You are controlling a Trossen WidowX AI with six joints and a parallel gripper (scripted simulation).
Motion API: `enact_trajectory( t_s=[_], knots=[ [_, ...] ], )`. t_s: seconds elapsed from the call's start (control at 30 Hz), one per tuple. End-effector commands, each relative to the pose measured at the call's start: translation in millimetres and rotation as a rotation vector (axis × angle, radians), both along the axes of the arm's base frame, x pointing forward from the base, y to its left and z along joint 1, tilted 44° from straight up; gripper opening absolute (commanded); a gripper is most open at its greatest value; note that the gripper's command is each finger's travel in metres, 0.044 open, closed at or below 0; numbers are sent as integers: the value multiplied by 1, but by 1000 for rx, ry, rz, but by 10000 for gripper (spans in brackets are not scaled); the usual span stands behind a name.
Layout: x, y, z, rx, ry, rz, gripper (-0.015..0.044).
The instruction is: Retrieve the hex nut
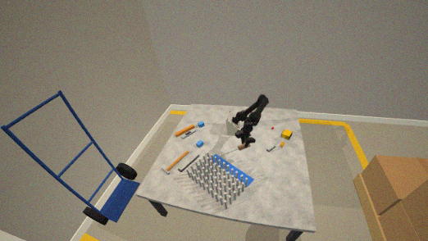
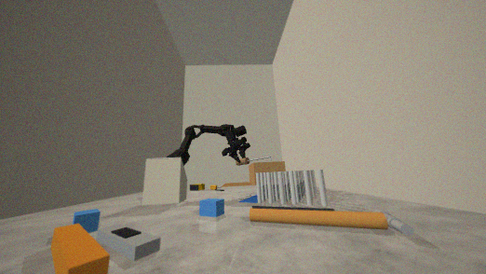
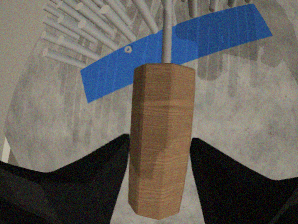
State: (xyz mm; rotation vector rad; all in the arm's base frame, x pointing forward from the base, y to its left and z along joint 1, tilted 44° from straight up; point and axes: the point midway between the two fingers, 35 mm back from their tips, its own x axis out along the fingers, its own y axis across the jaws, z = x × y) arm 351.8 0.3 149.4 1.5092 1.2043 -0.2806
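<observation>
My gripper (image 1: 244, 146) (image 2: 242, 161) (image 3: 160, 142) is shut on the wooden handle (image 3: 161, 115) of a tool, held above the table. Its thin metal shaft (image 1: 229, 152) (image 2: 261, 158) (image 3: 167, 35) points toward the spacers and passes over the blue taped strip (image 1: 251, 180) (image 2: 249, 199) (image 3: 225, 31) in the wrist view; its far end is outside that view. The metal spacers (image 1: 225, 202) (image 2: 323, 188) (image 3: 145, 16) stand upright in rows behind the strip. A small ring-like nut (image 3: 128, 49) shows at the strip's spacer-side edge, left of the shaft.
An orange-handled hammer (image 1: 178, 161) (image 2: 318, 218) and a black rod (image 1: 188, 163) lie beside the field. A blue cube (image 1: 199, 143) (image 2: 211, 208), a pale block (image 1: 231, 128) (image 2: 164, 181), an orange block (image 1: 184, 130) (image 2: 79, 252) and a yellow box (image 1: 287, 134) (image 2: 196, 187) stand elsewhere on the table.
</observation>
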Motion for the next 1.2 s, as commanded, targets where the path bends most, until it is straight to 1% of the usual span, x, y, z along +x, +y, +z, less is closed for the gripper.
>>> enact_trajectory(
  t_s=[0.0,0.3,0.6,0.87,1.17],
  knots=[
    [6,-36,-15,13,86,-124,0],
    [8,-94,-50,35,280,-360,0],
    [-1,-149,-87,62,476,-597,0],
    [-20,-196,-121,88,649,-806,0],
    [-51,-242,-160,118,841,-1033,0]
  ],
)
